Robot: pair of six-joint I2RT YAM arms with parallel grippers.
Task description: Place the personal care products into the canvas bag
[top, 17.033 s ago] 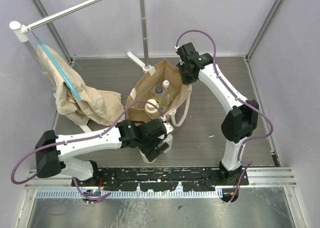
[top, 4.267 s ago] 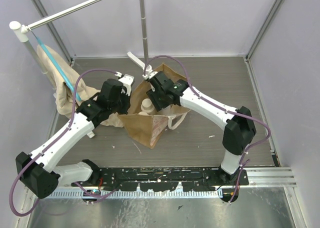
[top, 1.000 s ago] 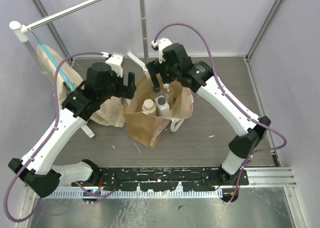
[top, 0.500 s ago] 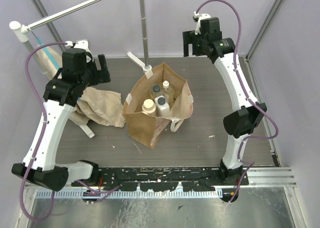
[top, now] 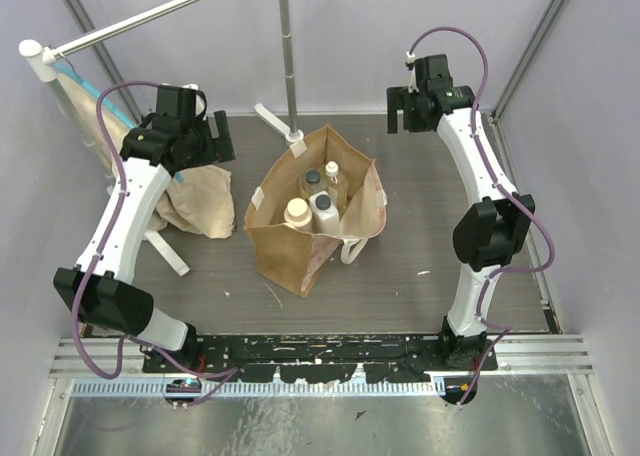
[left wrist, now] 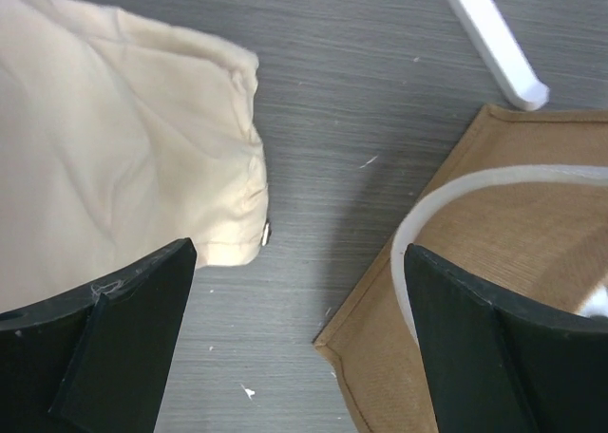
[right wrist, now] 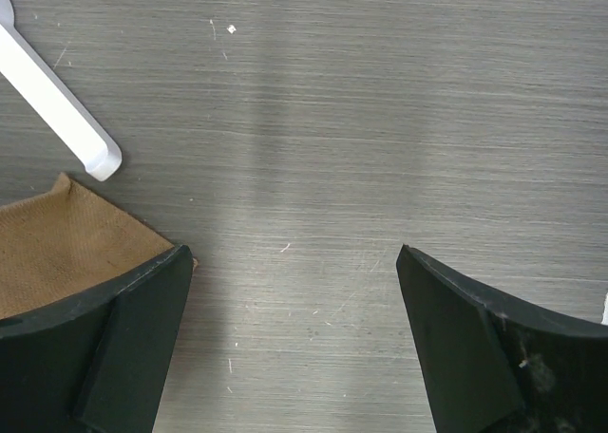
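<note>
The canvas bag [top: 290, 256] stands upright and open mid-table, its reddish print facing front. Inside are several personal care products: a cream round bottle with a beige cap [top: 297, 212], a white square dark-capped one [top: 322, 208], another dark-capped one [top: 313, 179] and a white-capped one [top: 332, 171]. My left gripper [top: 222, 141] hangs open to the left of the bag, holding nothing. In the left wrist view the gripper [left wrist: 299, 338] spans bare table, with the bag's corner [left wrist: 475, 224] and cream handle at right. My right gripper [top: 403, 116] is open and empty, back right of the bag. In the right wrist view, that gripper [right wrist: 294, 338] is over bare table.
A beige cloth [top: 195, 196] with a blue strap hangs from a white rack [top: 150, 16] at the left. The rack's upright pole [top: 288, 56] and white foot [top: 272, 116] stand just behind the bag. Another white foot [top: 165, 251] lies front left. Walls close in the table.
Both grippers have left the bag's mouth and swung outward, the left to the left, the right to the back right. The bag has stayed upright with the bottles inside.
</note>
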